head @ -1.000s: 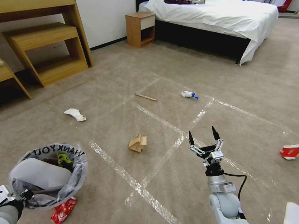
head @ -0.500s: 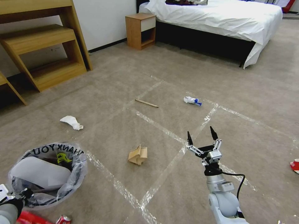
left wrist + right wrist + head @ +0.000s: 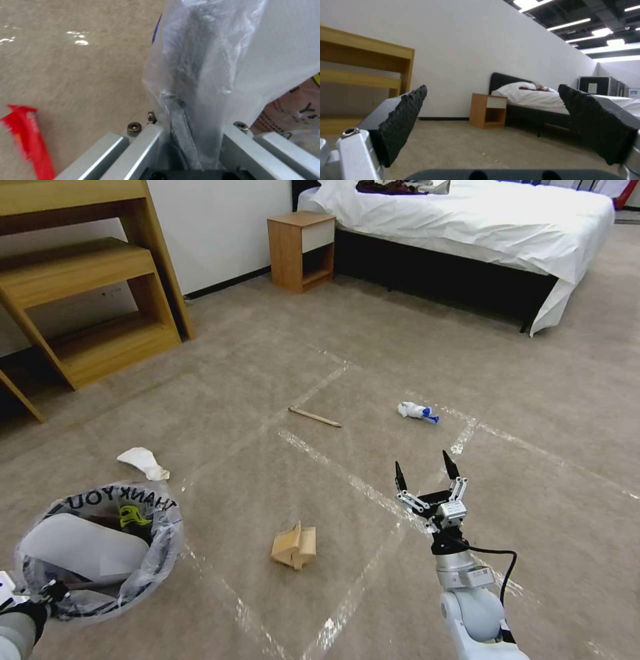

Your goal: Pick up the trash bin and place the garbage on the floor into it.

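Trash bin (image 3: 100, 550) carried low at the robot's left, rim and plastic liner pinched in the left end effector (image 3: 186, 140), jaws clamped on the bin wall; some litter already inside. Right end effector (image 3: 424, 473) held out in front above the floor (image 3: 533, 380), fingers spread wide and empty, pointing forward rather than down. Garbage scattered ahead: brown cardboard scrap (image 3: 293, 547) nearest, between bin and right arm; crumpled white paper (image 3: 142, 463) just beyond the bin; thin wooden stick (image 3: 314, 416) and white-blue wad (image 3: 417, 411) farther out; a red wrapper (image 3: 30, 142) on the carpet close under the bin. Probably an approach step toward the next piece. For a clean pick: stop with the cardboard well inside reach, tilt the wrist downward, descend straight over the scrap, close across its folded ridge rather than a flat face. Bin best kept level and steady, mouth open beside the target, so the drop stays short. Risk: thin liner slipping from the pinch.
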